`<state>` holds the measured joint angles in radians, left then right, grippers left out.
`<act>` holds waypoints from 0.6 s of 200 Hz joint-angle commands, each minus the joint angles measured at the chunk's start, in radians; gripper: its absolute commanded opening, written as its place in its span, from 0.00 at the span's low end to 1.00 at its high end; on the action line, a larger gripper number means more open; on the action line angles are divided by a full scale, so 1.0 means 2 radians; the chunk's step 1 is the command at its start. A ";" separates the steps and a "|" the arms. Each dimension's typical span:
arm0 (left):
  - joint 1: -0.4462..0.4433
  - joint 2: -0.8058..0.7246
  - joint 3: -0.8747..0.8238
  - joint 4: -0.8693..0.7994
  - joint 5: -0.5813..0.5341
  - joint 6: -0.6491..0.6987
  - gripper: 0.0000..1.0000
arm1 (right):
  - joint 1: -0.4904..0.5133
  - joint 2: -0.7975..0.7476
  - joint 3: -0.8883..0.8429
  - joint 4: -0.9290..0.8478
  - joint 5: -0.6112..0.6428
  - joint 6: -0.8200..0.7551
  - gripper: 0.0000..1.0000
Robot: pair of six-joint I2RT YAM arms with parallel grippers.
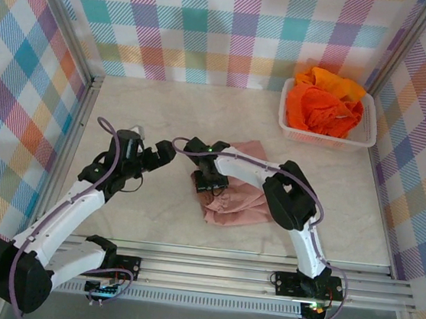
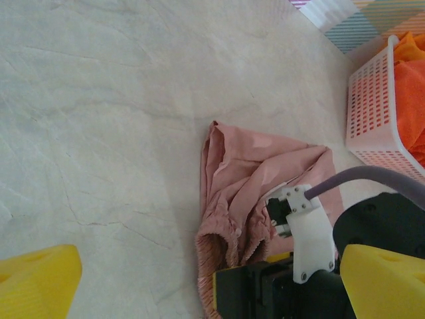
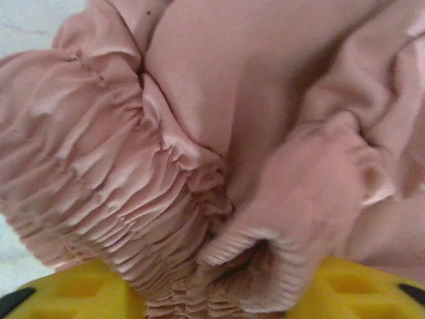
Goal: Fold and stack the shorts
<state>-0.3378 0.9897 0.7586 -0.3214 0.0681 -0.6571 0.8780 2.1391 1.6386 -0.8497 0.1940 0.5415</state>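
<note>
Closing on gathered waist (image 3: pixel 126 199) of pink shorts (image 1: pixel 240 207) with right claw (image 1: pixel 210 181), at cloth's left end. Hovering with left claw (image 1: pixel 164 154) spread wide and empty just left of that waist, best placed for a second grip.

A: Anything legible: writing, labels, brands, numbers?
B: Nothing readable. The dusty pink cloth shorts (image 1: pixel 234 206) carry no legible print, and the white plastic lattice basket (image 1: pixel 319 140) bears no legible mark either.
</note>
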 commanded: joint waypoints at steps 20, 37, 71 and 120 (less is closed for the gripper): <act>0.002 -0.021 -0.007 0.003 0.017 0.007 1.00 | -0.075 -0.025 -0.078 -0.013 0.010 -0.034 0.37; 0.001 -0.021 -0.011 0.005 0.018 0.005 1.00 | -0.113 -0.046 -0.113 -0.012 0.010 -0.059 0.34; 0.002 -0.026 -0.021 0.010 0.018 0.000 1.00 | -0.196 -0.080 -0.158 -0.019 0.010 -0.114 0.34; 0.001 -0.029 -0.020 0.010 0.018 0.000 1.00 | -0.303 -0.095 -0.181 -0.024 0.035 -0.185 0.34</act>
<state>-0.3378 0.9573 0.7227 -0.3115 0.0883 -0.6579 0.3489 1.9327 1.3273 -0.8402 0.2073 0.2844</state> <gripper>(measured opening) 0.999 0.342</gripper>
